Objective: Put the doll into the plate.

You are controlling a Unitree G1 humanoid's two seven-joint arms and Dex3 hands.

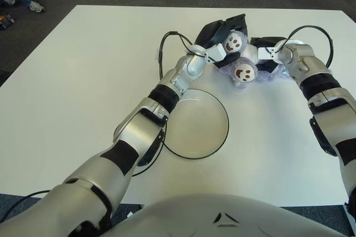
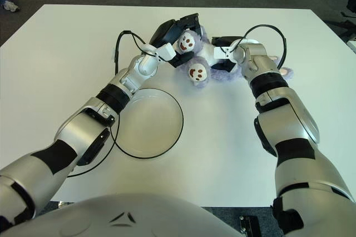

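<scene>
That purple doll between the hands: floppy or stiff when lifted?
Likely floppy: the doll looks like soft plush, its fuzzy purple body spread on the table. Probably light for its size. With the left hand and right hand on opposite sides, its two face-printed feet may sag or swing.

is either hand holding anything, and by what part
Both hands grip the doll from opposite sides: the left hand at its upper left by the upper face, the right hand on its right flank. The plate holds nothing.

Purple doll (image 1: 240, 65) lies beyond the black-rimmed white plate (image 1: 196, 124).
</scene>
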